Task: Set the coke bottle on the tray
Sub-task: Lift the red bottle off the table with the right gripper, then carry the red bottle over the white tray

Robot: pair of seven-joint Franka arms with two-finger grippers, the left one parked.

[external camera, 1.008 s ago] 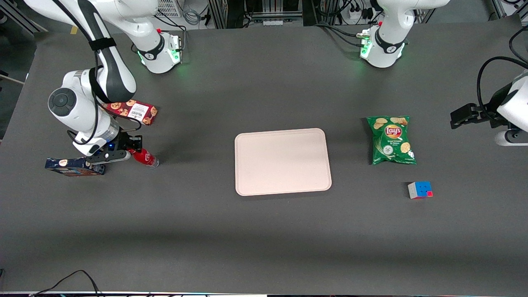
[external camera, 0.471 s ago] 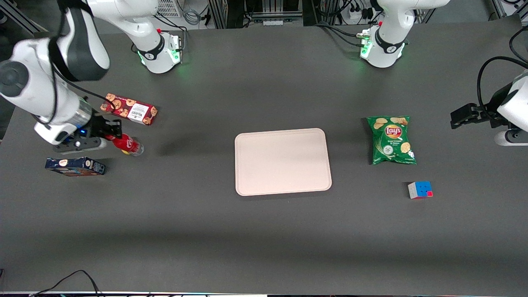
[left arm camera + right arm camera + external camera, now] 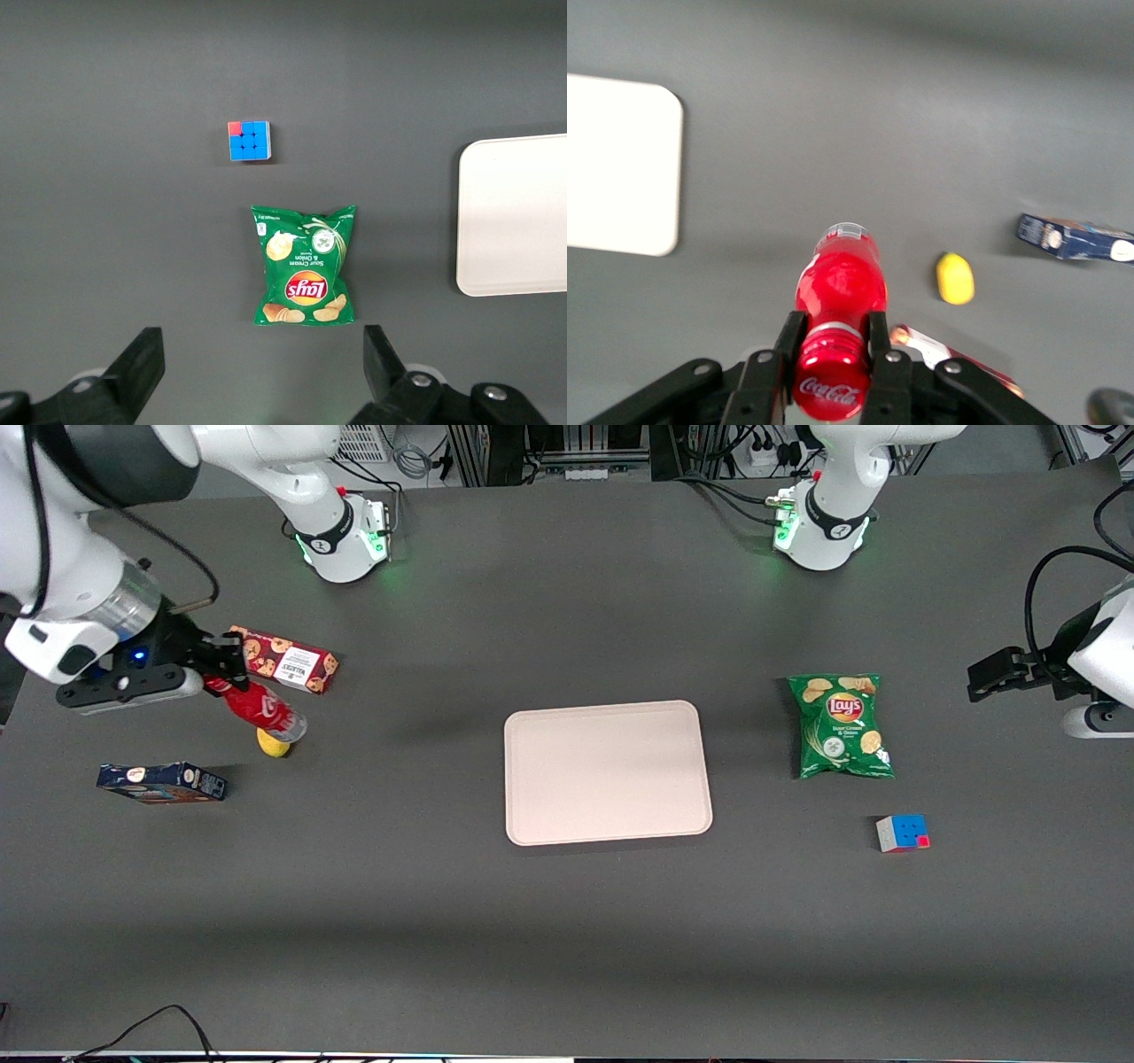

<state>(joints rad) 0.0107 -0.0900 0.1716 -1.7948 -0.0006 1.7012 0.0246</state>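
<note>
Risen since a second ago: gripper (image 3: 215, 676) clamped on neck of coke bottle (image 3: 264, 708), bottle lifted clear of table, tilted, above yellow lemon-like ball (image 3: 273, 744); cookie box (image 3: 282, 659) just beside; blue box (image 3: 161, 782) nearer camera; tray (image 3: 608, 771) well apart, bare

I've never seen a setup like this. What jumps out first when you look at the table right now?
First, the red coke bottle, clamped near its cap in the end effector and hanging above the table toward the working arm's end, over a yellow lemon-like ball. Next, the big pale tray lying bare mid-table. Then the green Lay's chip bag, with a colourful puzzle cube nearer the front camera.
</note>
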